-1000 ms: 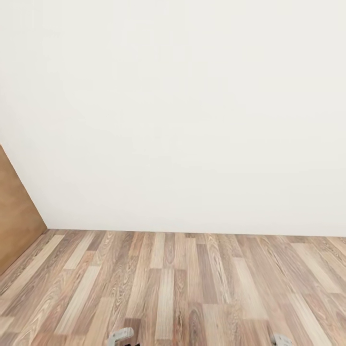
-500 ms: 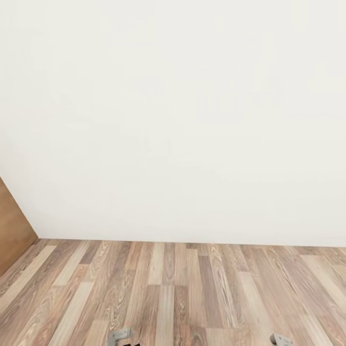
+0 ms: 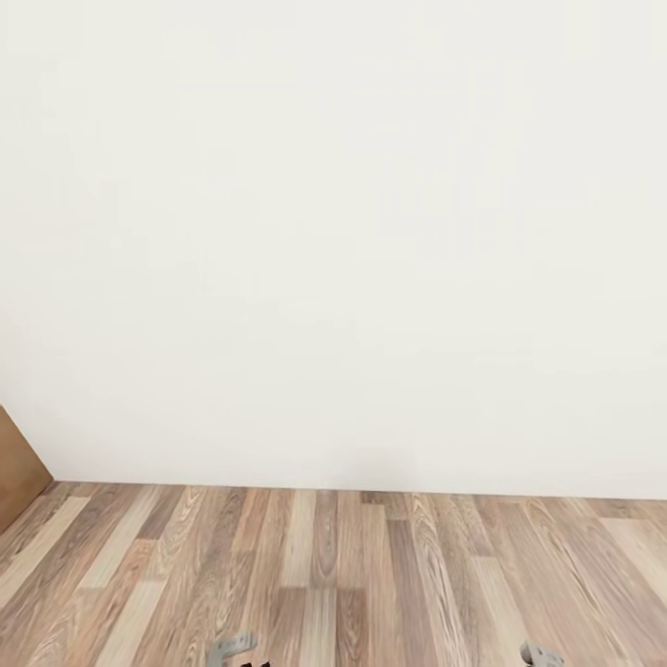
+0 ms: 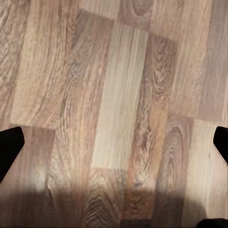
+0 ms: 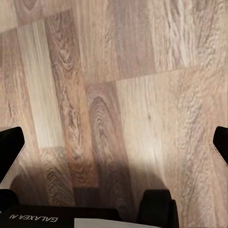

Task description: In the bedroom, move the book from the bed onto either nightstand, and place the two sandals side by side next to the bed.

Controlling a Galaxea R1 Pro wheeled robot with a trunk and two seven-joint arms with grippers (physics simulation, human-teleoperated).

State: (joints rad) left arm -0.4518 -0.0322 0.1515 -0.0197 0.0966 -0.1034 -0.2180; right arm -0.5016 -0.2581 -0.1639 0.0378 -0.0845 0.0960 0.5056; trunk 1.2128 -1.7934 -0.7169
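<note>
White wall (image 3: 333, 232) close ahead, passage blocked; brown door (image 3: 17, 468) at far left; bare plank floor (image 3: 352, 574) unobstructed below.

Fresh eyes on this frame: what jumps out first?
A blank white wall takes up most of the head view, meeting a wood-plank floor low in the picture. A brown wooden door edges in at the left, where wall and floor meet. Both wrist views look down on bare planks, with the left gripper and right gripper spread wide open and holding nothing.
</note>
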